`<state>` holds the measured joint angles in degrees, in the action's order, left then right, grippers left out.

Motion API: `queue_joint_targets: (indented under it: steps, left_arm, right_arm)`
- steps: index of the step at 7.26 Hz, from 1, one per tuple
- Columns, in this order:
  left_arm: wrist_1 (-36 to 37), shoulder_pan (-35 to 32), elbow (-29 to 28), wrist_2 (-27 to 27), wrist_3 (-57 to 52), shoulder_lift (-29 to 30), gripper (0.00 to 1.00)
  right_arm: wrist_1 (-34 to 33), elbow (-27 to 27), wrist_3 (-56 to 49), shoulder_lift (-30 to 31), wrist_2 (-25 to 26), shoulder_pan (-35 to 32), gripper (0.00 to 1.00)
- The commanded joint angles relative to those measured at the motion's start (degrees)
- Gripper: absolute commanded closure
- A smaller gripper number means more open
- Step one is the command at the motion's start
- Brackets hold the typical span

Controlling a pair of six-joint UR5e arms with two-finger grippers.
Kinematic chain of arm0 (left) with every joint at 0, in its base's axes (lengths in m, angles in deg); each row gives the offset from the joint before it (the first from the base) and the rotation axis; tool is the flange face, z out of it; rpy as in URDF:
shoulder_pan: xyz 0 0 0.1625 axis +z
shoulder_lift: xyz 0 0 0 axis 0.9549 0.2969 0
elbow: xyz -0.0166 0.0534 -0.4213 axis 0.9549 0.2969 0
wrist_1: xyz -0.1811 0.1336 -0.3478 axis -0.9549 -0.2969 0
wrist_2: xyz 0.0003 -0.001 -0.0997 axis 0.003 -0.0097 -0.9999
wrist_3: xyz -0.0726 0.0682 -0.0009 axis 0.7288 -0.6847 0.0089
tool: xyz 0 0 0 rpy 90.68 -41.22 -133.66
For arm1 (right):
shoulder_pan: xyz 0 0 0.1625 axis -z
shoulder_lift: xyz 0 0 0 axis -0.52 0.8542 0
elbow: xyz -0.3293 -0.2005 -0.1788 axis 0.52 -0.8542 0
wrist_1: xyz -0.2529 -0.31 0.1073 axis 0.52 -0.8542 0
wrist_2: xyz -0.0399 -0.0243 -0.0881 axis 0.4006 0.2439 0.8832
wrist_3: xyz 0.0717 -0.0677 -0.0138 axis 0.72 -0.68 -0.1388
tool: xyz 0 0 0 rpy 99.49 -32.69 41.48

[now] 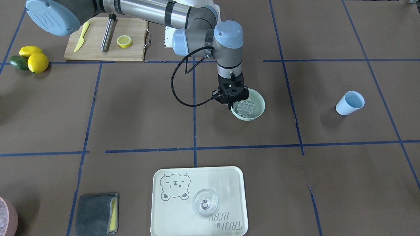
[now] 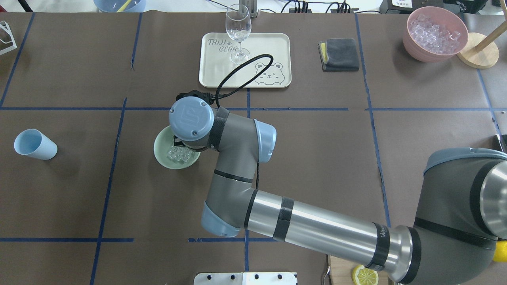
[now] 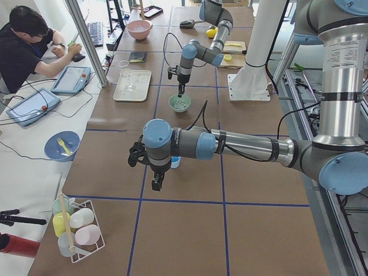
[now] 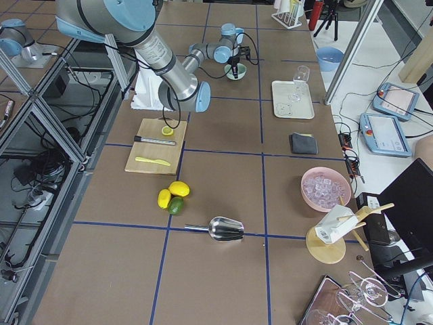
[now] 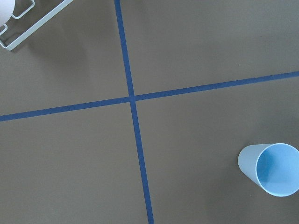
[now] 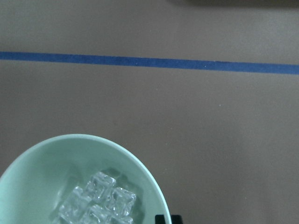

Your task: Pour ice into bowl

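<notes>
Front-facing exterior view: my right gripper (image 1: 232, 105) hangs over the bowl (image 1: 259, 101) at its rim; my fingers are closed on the rim. Ice (image 1: 246, 108) lies piled inside the bowl. My left gripper (image 3: 155, 184) hovers well apart; whether its fingers are spread or closed, I cannot tell.

Robotics lab, not a kitchen. Long surface (image 4: 223, 186) covered w/ brown paper, marked in a blue tape grid (image 1: 194, 137). Two industrial robot arms (image 2: 317, 231) over it. Aluminium post (image 3: 86, 41), cables, person (image 3: 23, 49) w/ control tablets (image 3: 72, 79) at side desk, upper left. Bowl (image 1: 258, 98), lemons (image 1: 37, 62) etc. on top.
</notes>
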<state>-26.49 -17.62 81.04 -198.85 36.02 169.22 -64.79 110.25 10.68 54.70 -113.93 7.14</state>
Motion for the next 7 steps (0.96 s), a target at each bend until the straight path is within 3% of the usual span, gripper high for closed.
queue_joint_targets:
  steps: [1,2,4,6,7]
  left_arm:
    - [0.0,0.0,0.0,-0.1,0.0,-0.1,0.00]
    - [0.0,0.0,0.0,-0.1,0.0,-0.2,0.00]
    - [-0.1,0.0,0.0,-0.1,0.0,-0.2,0.00]
    - [-0.1,0.0,0.1,-0.1,0.0,-0.2,0.00]
    - [-0.1,0.0,0.1,-0.1,0.0,-0.3,0.00]
  right_arm:
    - [-0.1,10.3,-0.9,8.2,-8.3,-6.9,1.00]
    - [-0.1,16.4,-2.2,13.9,-13.1,-10.5,1.00]
    - [0.1,28.4,-14.8,27.7,-20.7,-16.9,1.00]
    - [0.8,33.4,-29.2,40.4,-28.8,-24.5,1.00]
    - [0.9,35.0,-34.6,45.9,-30.1,-26.8,1.00]
